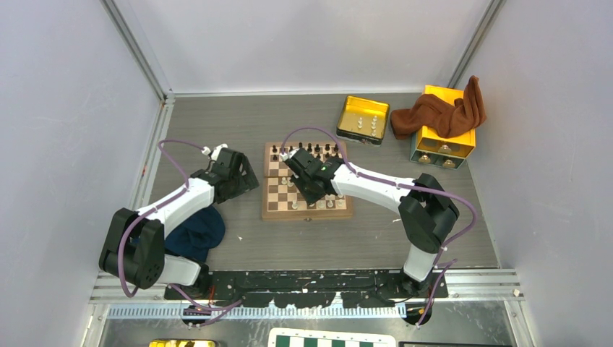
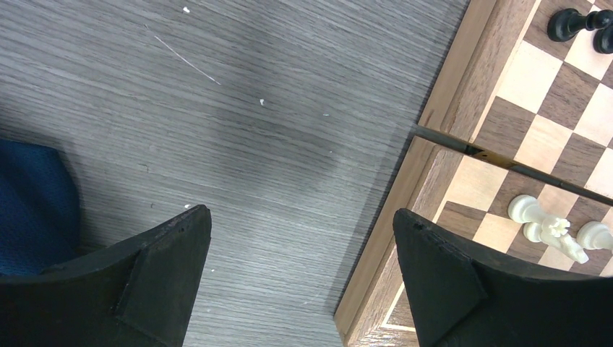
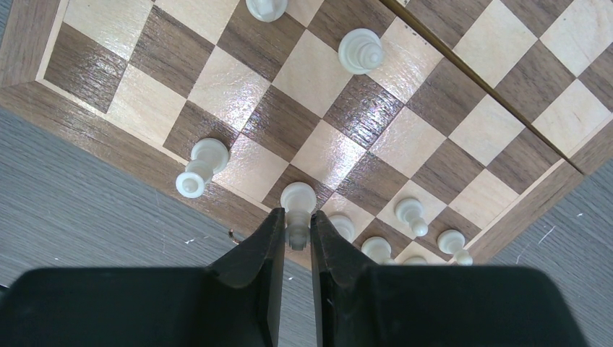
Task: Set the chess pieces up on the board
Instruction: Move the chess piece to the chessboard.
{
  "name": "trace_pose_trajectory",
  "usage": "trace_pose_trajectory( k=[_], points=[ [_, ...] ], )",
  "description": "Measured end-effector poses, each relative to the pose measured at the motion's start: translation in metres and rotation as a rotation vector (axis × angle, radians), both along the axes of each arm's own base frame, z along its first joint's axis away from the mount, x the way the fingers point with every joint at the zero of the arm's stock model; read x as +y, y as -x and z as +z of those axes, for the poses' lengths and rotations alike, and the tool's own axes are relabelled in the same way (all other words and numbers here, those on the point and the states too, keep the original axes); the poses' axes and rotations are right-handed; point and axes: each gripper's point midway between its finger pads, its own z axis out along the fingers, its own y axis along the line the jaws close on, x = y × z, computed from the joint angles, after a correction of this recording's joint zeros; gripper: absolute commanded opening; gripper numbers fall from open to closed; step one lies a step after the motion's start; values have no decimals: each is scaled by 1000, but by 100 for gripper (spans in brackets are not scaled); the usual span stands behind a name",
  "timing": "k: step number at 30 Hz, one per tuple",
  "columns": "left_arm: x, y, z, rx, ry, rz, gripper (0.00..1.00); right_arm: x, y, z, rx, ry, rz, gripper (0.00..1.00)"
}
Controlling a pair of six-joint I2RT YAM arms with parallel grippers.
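Right pincer (image 3: 296, 220): clamped on white piece (image 3: 298, 195) at the edge row of the board (image 3: 332, 152). A slipping pinch could drop it and topple neighbouring pieces (image 3: 412, 212). Left pincer (image 2: 300, 217): wide, empty.

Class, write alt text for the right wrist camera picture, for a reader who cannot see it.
The right gripper has its black jaws closed on a white chess piece over the near edge of the wooden board. Several other white pieces sit on the light and dark squares beyond, and grey table shows beside the board.
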Motion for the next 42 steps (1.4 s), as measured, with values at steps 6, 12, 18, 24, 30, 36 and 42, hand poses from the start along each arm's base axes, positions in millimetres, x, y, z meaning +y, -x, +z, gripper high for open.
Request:
trace_pose_trajectory(
  k=[6,12,18,24,30,36,42],
  points=[
    [0,-1,0,0,0,0,97,-1,-1,0,0,0,-3,7],
    [0,0,-2,8,-3,-1,97,-2,-3,0,1,-1,-9,7],
    [0,-1,-2,8,-3,-1,97,-2,-3,0,4,-4,-10,7],
    [0,-1,-3,9,-4,-1,97,-2,-2,0,10,-8,-7,11],
    [0,-1,-3,9,-3,-1,97,-1,-1,0,17,-15,-6,15],
    [0,-1,-3,9,-3,-1,97,0,0,0,20,-18,-5,21],
    [0,-1,-3,10,-3,-1,97,0,0,0,23,-20,-4,26]
  ],
)
